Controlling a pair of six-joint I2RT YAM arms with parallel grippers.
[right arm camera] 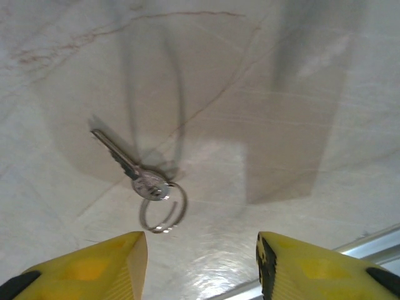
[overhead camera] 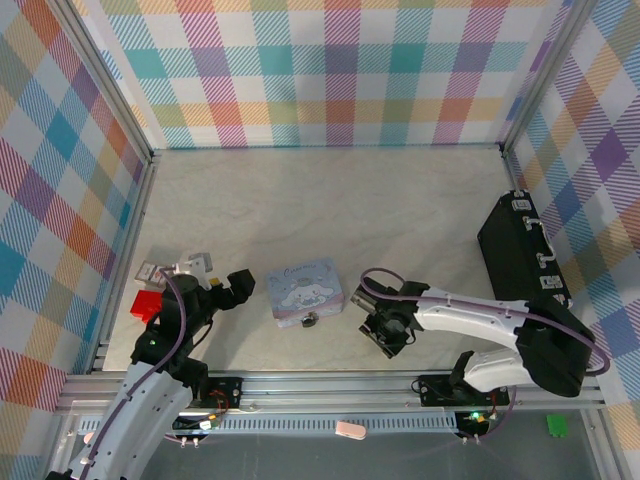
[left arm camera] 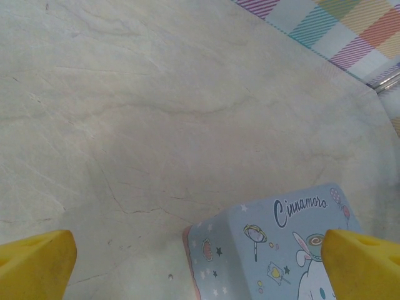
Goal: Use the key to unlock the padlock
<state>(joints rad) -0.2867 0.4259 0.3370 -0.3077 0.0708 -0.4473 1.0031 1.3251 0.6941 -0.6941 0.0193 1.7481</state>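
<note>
The padlock (overhead camera: 310, 321) is a tiny dark body resting against the front edge of the pastel puppy tin (overhead camera: 307, 290). The key (right arm camera: 130, 169) lies flat on the table, its blade pointing up-left and a thin wire ring (right arm camera: 164, 210) hanging from its round head. My right gripper (right arm camera: 201, 269) hovers low over it with yellow fingers (right arm camera: 94, 272) apart; the key lies just ahead of the left fingertip, not between the jaws. This gripper (overhead camera: 385, 330) sits right of the tin. My left gripper (left arm camera: 199, 269) is wide open at the tin's (left arm camera: 281, 244) left corner, holding nothing.
A red block (overhead camera: 146, 303) and small silvery parts (overhead camera: 175, 268) lie at the left wall. A black case (overhead camera: 520, 250) stands along the right wall. The metal rail (right arm camera: 369, 244) at the table's front edge runs close to the right gripper.
</note>
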